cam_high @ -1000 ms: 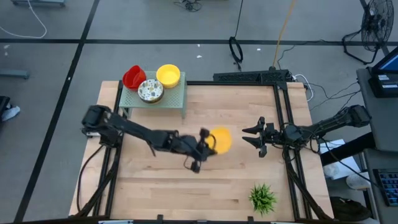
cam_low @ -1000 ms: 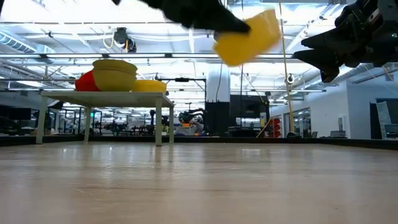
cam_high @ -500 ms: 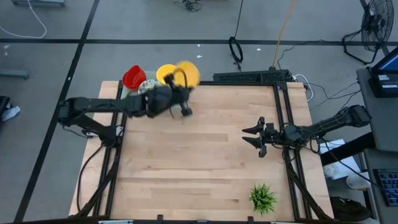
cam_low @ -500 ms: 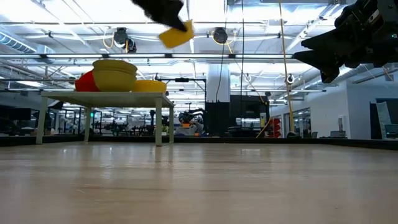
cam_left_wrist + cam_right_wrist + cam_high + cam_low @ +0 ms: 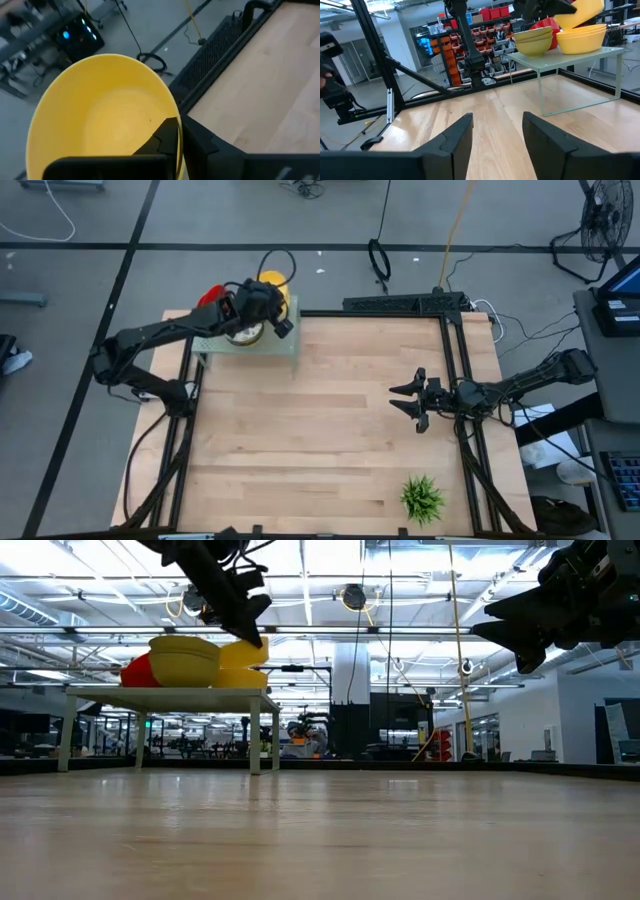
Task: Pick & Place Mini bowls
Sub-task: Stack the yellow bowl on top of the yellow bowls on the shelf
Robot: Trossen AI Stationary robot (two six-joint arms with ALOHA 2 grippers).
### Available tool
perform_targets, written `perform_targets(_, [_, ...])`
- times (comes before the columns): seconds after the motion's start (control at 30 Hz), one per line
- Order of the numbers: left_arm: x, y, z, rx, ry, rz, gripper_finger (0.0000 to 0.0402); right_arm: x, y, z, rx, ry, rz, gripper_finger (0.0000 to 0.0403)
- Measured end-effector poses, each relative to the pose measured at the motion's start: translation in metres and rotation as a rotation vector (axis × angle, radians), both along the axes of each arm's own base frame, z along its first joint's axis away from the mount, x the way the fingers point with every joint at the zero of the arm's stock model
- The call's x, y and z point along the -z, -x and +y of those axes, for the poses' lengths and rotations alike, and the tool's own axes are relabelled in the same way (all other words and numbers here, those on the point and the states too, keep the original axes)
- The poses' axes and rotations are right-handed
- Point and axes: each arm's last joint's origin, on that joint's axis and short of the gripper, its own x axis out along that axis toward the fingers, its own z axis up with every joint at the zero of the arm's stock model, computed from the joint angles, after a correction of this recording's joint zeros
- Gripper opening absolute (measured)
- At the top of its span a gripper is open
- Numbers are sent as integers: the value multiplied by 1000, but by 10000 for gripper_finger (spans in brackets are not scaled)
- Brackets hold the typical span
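**Yellow bowl hanging over the shelf stack**

No readable writing or brand is showing on anything. The bench [image 5: 330, 440] is displaying pale wood planks inside a dark metal frame, with grey floor and loose cables lying around it; the low view is looking into a bright hall with ceiling lights.

The left end effector [image 5: 262, 305] is reaching over the small pale green shelf [image 5: 285, 340] at the bench's far left corner, clenching the rim of a smooth, glossy yellow bowl [image 5: 105, 120]. It is hanging tilted just above the yellow bowl stack [image 5: 582, 40], beside the patterned bowls [image 5: 535, 42] and red bowls [image 5: 210, 298].

The right end effector [image 5: 408, 400] is waiting at the bench's right side, fingers spread apart. A green plant [image 5: 422, 498] is sitting near the front edge.
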Motion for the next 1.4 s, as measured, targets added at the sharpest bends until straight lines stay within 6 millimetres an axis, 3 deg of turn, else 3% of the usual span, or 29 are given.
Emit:
perform_targets(0.17, [5, 5, 1, 11, 59, 39, 6, 0, 0, 0, 0, 0, 0, 160])
perform_targets(0.4, [7, 6, 1, 18, 68, 59, 24, 0, 0, 0, 0, 0, 0, 161])
perform_targets(0.6, [8, 7, 1, 40, 50, 104, 6, 0, 0, 0, 0, 0, 0, 160])
perform_targets(0.87, [9, 14, 10, 1, 56, 112, 29, 0, 0, 0, 0, 0, 0, 160])
perform_targets(1.13, [9, 18, 17, -24, 61, 114, 6, 0, 0, 0, 0, 0, 0, 161])
perform_targets(1.4, [9, 18, 16, -22, 62, 113, 44, 0, 0, 0, 0, 0, 0, 161])
